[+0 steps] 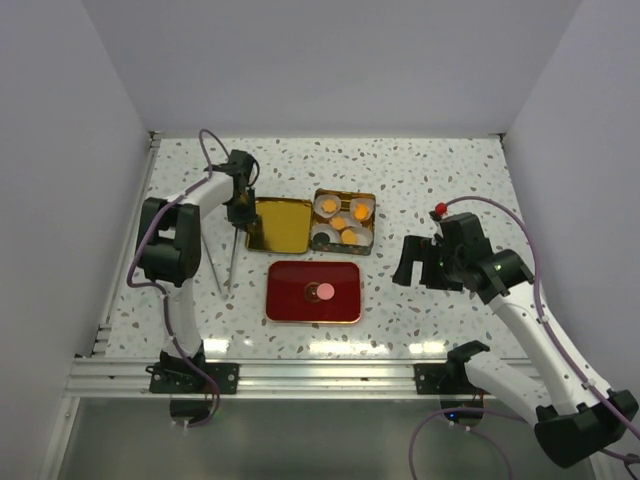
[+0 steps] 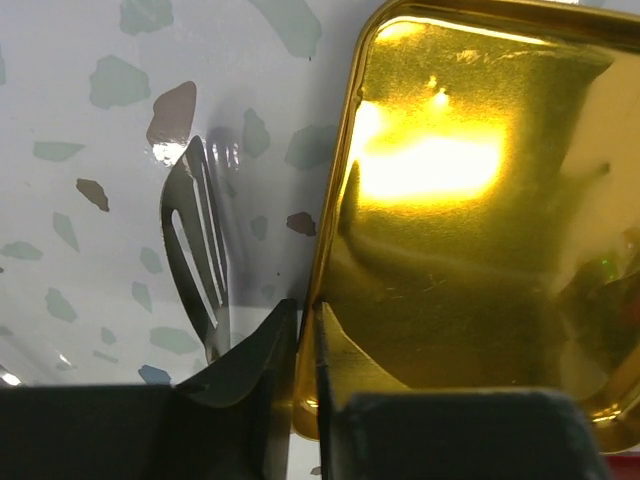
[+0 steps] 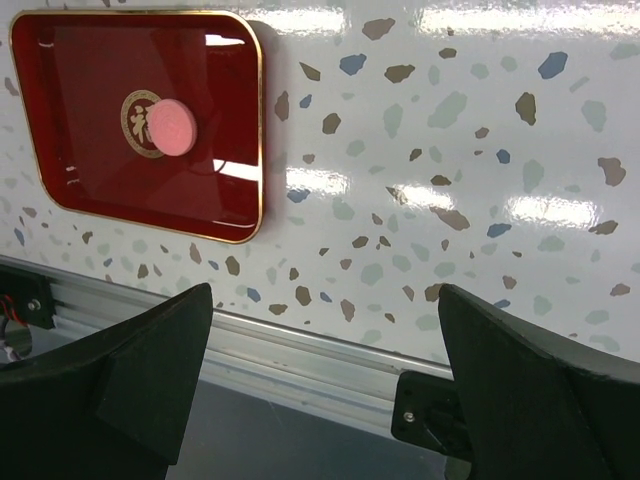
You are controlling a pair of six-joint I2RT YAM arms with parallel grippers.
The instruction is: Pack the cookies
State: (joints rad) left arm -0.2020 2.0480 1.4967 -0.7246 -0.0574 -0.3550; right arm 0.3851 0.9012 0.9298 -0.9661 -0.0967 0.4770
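A gold tin (image 1: 278,224) lies empty at mid-table. It fills the right of the left wrist view (image 2: 470,220). My left gripper (image 1: 240,210) is shut on its left rim, one finger inside and one outside (image 2: 305,305). To its right, a second tin (image 1: 372,222) holds white paper cups with orange cookies (image 1: 340,222) and a dark one. A pink cookie (image 1: 326,292) lies on a red tray (image 1: 290,300). Both show in the right wrist view: the cookie (image 3: 172,126) and the tray (image 3: 90,170). My right gripper (image 1: 412,262) is open and empty, right of the red tray (image 3: 325,292).
Metal tongs (image 1: 225,265) lie on the table left of the gold tin, also in the left wrist view (image 2: 195,255). The aluminium rail (image 1: 300,375) runs along the near table edge. White walls close in the sides and back.
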